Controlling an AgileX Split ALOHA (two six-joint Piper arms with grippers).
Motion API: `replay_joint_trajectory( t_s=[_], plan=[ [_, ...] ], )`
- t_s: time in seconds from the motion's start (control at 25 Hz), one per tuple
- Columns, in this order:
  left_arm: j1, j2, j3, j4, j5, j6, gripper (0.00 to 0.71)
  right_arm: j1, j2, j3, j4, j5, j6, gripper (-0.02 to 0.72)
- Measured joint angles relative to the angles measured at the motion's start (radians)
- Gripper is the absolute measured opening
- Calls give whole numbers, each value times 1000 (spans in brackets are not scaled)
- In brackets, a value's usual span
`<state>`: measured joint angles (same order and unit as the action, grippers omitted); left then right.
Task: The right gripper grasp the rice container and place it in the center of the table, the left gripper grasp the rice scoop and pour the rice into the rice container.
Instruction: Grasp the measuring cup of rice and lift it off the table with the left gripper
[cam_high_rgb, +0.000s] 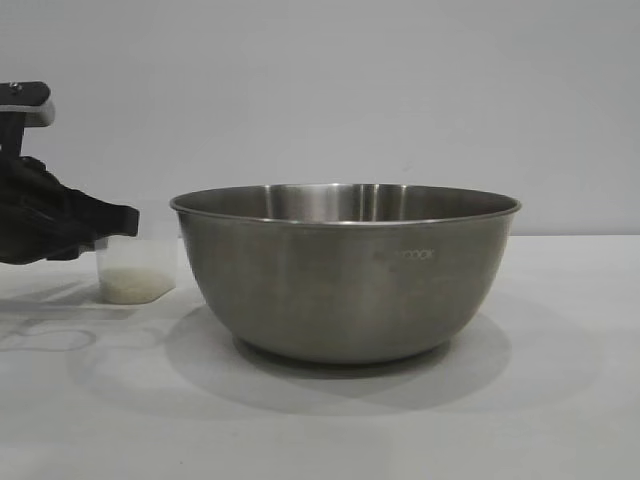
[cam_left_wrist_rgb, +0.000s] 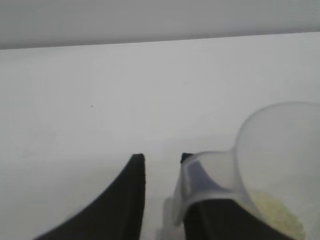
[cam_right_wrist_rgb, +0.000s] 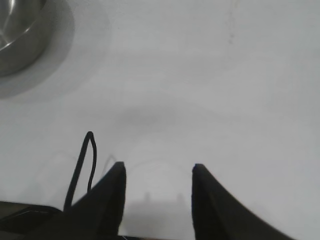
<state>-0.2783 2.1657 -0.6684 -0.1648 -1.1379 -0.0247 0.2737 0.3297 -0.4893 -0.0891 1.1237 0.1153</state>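
While rice scoop (cam_high_rgb: 138, 270) holds rice (cam_high_rgb: 136, 286) | rice container (cam_high_rgb: 345, 270) upright

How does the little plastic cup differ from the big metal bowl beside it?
The rice scoop is small, translucent plastic with a side handle; the rice container is far larger, opaque brushed steel with no handle. The scoop shows white rice at its bottom; the bowl's contents cannot be seen. The left gripper is at the scoop; nothing touches the bowl. Both stand upright on the table.

bowls: 1 rice container (cam_high_rgb: 345, 275) | cups: 1 rice scoop (cam_high_rgb: 138, 270) | rice heaps: 1 (cam_high_rgb: 135, 287) | hands: 2 – left hand (cam_left_wrist_rgb: 162, 162), right hand (cam_right_wrist_rgb: 157, 172)
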Motion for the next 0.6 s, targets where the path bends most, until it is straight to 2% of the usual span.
replay_joint_trajectory(
  t_s=[0.08,0.28,0.4,0.52,0.6],
  plan=[
    [0,0,-1,0,0,0,0,0,0,0,0,0,0,306],
    [0,-13,-1,0,5,0,0,0,0,0,0,0,0,306],
    [0,-86,-1,16,9,23,0,0,0,0,0,0,0,306],
    [0,-190,-1,72,7,135,0,0,0,0,0,0,0,306],
    [0,-249,-1,154,5,237,0,0,0,0,0,0,0,306]
  ],
)
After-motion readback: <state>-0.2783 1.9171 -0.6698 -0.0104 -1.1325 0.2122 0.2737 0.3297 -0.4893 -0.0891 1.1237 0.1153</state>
